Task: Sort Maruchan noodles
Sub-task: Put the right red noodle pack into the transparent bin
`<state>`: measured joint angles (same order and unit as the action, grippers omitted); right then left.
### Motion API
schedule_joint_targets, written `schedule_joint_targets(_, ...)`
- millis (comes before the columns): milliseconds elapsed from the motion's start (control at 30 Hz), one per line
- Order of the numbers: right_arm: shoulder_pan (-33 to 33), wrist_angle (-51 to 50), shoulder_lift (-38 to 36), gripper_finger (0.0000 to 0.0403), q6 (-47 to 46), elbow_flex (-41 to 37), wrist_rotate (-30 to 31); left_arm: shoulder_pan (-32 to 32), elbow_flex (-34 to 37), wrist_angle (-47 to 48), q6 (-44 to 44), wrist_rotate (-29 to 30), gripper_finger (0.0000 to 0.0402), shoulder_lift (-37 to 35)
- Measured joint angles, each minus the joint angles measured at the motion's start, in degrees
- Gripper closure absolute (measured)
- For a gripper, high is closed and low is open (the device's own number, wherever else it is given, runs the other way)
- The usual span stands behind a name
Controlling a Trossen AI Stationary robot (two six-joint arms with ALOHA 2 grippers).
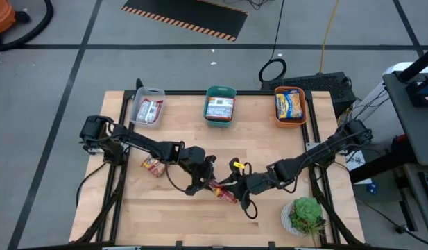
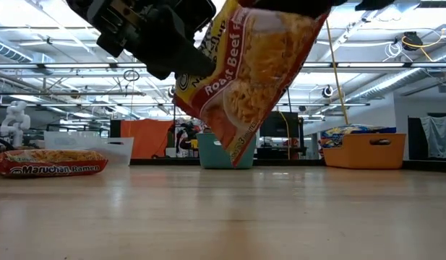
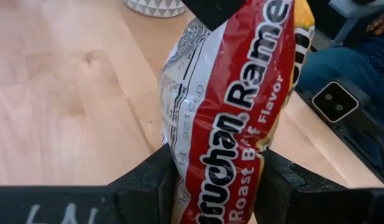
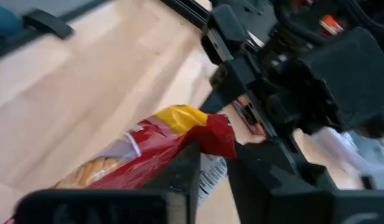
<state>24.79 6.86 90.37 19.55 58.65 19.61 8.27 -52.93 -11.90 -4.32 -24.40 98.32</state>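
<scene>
Mid-worktop [image 1: 269,132], the left claw [image 3: 216,180] clamps a red roast-beef packet [image 1: 224,192] held off the surface; the right claw [image 4: 213,165] pinches its other end. Another packet [image 1: 153,165] lies left. Three bins [image 1: 220,104] sit far; a plant [image 1: 307,214] near right. The arms hide most of the held packet from above.

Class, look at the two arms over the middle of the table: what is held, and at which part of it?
A red Roast Beef noodle packet, lifted off the table. The left gripper clamps one end; the right gripper stands at the opposite end, and whether it grips cannot be told.
</scene>
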Motion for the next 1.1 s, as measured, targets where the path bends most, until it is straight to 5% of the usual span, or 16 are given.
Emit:
schedule_joint_targets(367,2.06,-9.67,-2.68,0.0250,-2.23,-0.01,9.23,-1.49,0.00,1.82,2.86,0.02,0.0246,-2.50)
schedule_joint_targets(833,8.44,-16.56,-9.08,0.0246,-5.29,-0.11,32.73,2.12,-0.17,13.27,1.07,3.83,0.0246,-14.67)
schedule_joint_targets(1100,10.41,-14.22,-11.36,0.0246,-5.69,0.00,33.03,3.90,-0.12,19.23,0.17,10.55,0.0269,-16.80)
